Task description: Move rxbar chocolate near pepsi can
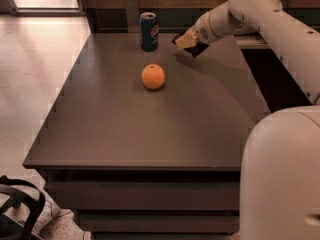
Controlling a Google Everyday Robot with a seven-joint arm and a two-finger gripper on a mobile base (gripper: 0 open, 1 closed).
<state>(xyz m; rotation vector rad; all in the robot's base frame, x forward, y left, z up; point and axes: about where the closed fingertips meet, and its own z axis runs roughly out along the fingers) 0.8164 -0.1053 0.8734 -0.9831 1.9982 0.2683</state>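
Note:
The pepsi can (148, 31) stands upright at the far edge of the dark table (150, 124), left of centre. My gripper (186, 42) hangs just above the table's far edge, to the right of the can and about a can's width away. It is opening to let go of the rxbar chocolate (198, 49), of which only a small black end shows under the fingers. The rest of the bar is hidden by the gripper.
An orange (153, 76) lies on the table in front of the can. My arm reaches in from the right and my base (280, 179) fills the lower right. A dark wall runs behind the table. Black gear (15, 214) lies on the floor at lower left.

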